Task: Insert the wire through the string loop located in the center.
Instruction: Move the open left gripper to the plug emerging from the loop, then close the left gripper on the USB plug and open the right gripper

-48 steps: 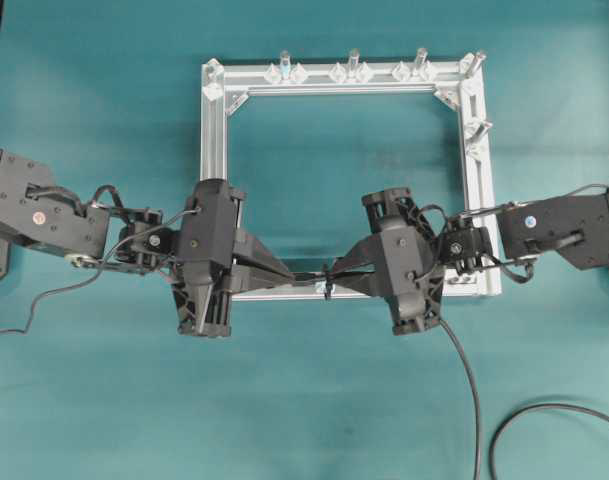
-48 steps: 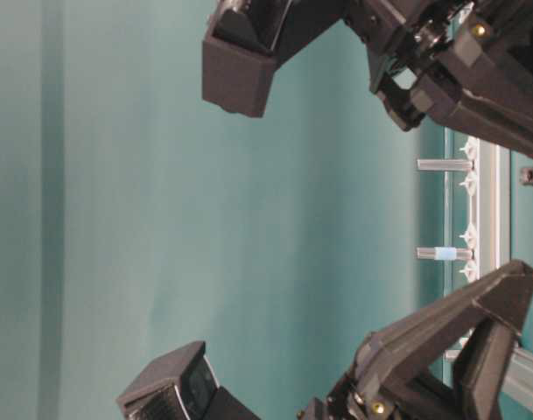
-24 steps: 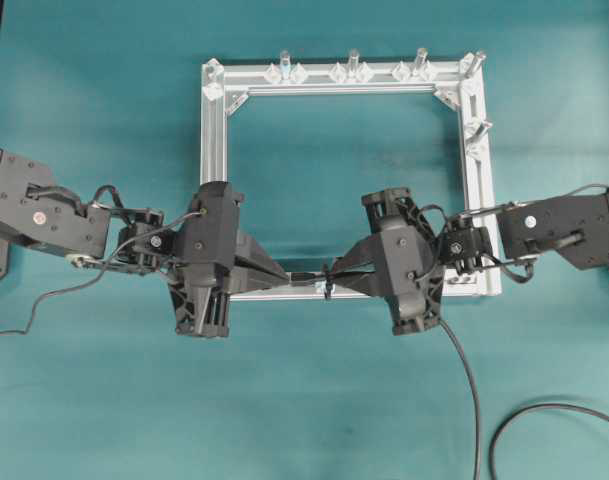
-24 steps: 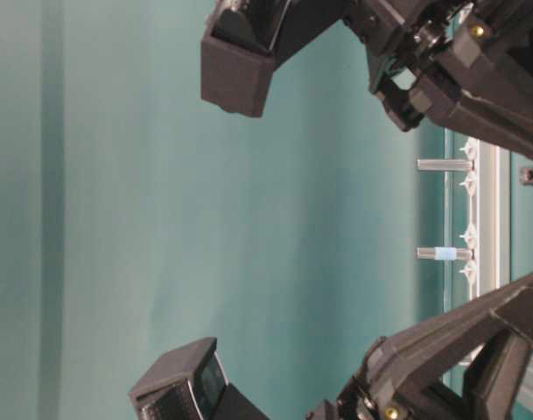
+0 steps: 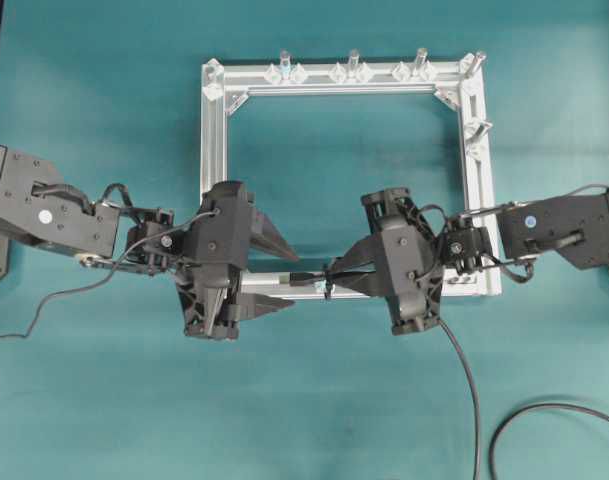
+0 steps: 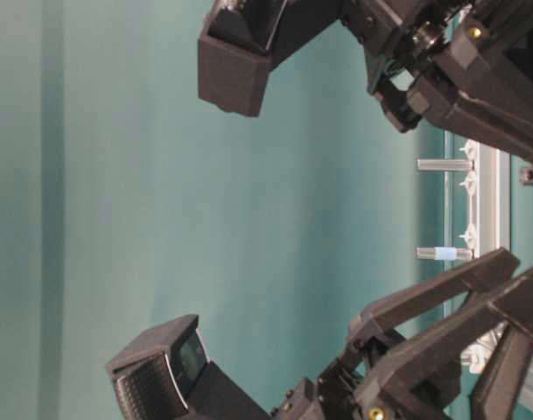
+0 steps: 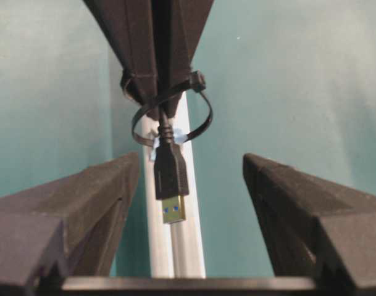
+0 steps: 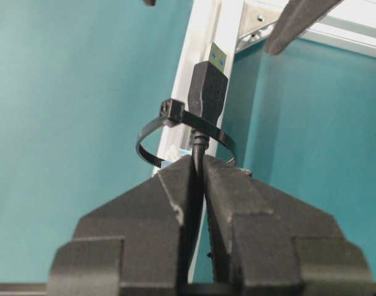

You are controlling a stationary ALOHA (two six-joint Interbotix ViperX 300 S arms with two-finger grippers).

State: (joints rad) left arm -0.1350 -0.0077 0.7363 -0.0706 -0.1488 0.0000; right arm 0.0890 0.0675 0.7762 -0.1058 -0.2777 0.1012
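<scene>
Two grippers face across silver frame bar (image 7: pixel 175 246). Right gripper (image 8: pixel 200 169) clamps wire (image 8: pixel 199 157) just behind plug, keeping plug poked through string loop (image 8: pixel 188 139) toward 12 o'clock. Left gripper (image 7: pixel 184 179) spread wide, empty; plug lies between its fingers (image 7: pixel 101 185), untouched, likely ready for regrasp beyond loop.

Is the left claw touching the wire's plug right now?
Apart. In the left wrist view the left claw stands open, teal cloth showing between each finger and the plug of the wire.
</scene>
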